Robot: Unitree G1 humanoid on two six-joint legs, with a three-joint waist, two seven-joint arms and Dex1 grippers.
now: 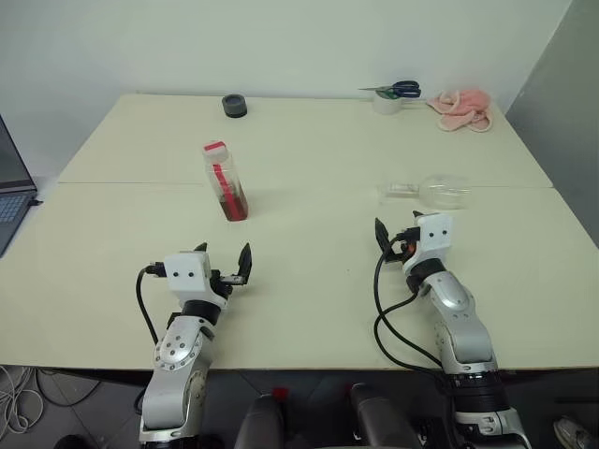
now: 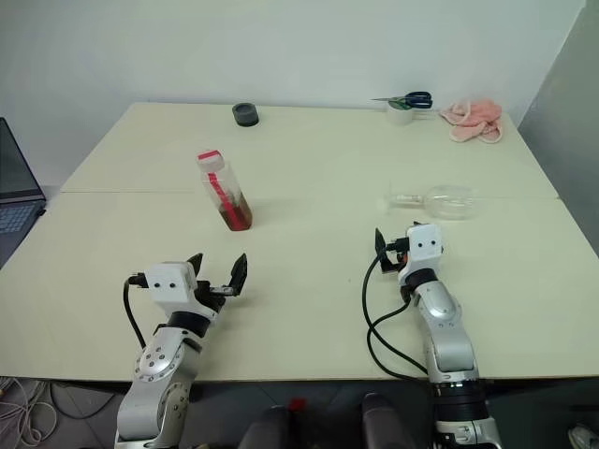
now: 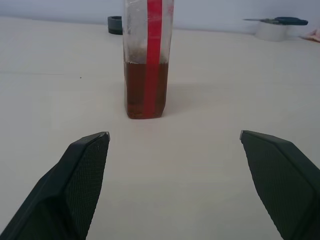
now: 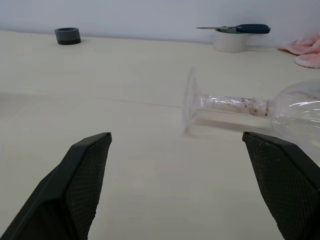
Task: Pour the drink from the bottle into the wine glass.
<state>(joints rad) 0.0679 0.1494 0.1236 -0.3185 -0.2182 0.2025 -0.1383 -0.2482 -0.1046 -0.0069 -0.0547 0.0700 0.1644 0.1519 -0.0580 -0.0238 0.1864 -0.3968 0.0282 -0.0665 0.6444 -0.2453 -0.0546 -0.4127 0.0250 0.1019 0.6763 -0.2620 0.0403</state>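
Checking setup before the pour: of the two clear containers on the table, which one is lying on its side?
The wine glass, lying ahead of the right gripper, foot toward the bottle, which stands upright and capped.

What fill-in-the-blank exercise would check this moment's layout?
1. The clear stemmed wine glass is lying on its ____.
2. The small clear plastic bottle with a red cap stands ____ on the cream table.
3. Both the left gripper and the right gripper are ____.

Missing words: side; upright; open
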